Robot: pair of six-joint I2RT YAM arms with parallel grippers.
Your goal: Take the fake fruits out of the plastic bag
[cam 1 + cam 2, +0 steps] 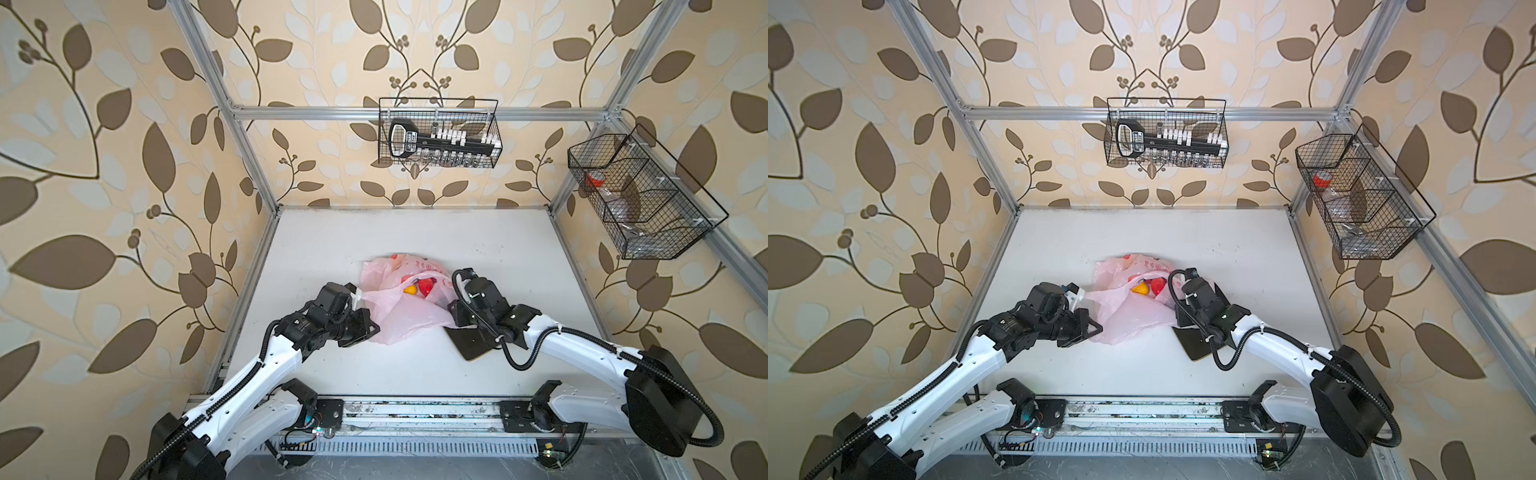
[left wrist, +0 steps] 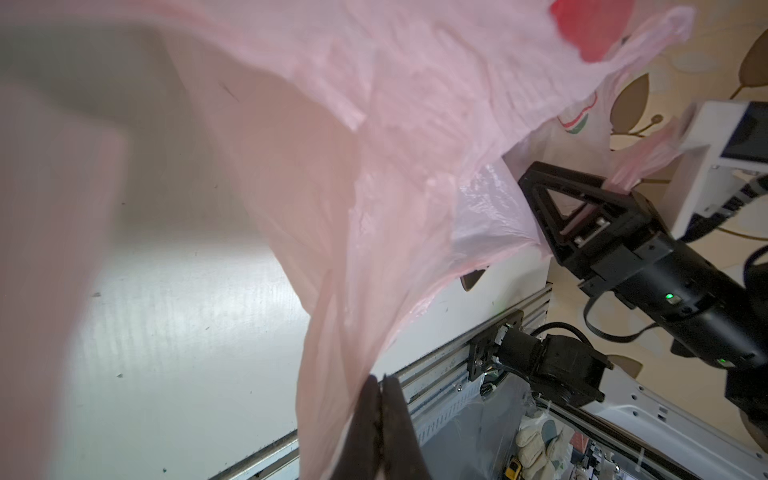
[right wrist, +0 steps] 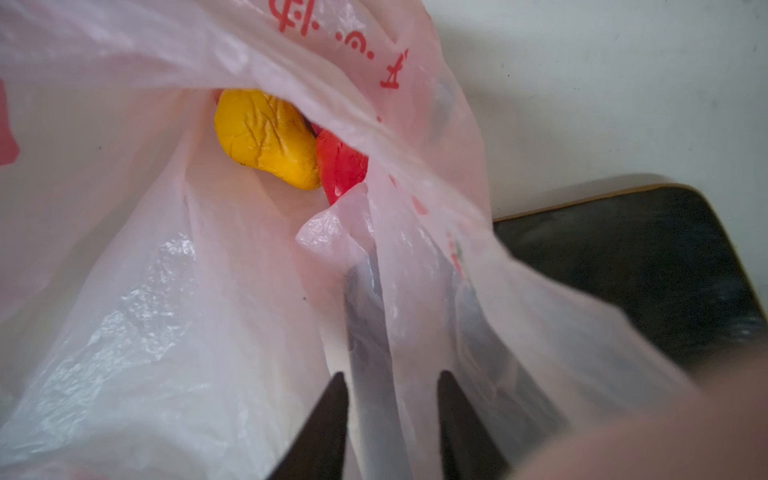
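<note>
My right fingers [image 3: 328, 424] – parted, nearer – face the fake fruits [image 3: 266, 137] straight ahead; my left fingers [image 2: 365, 436] clamp the plastic bag [image 2: 374, 166].

On the table [image 1: 374, 232], plastic bag [image 1: 399, 322] with fake fruits [image 1: 417, 287] inside; tray [image 1: 473, 347] at its right.
</note>
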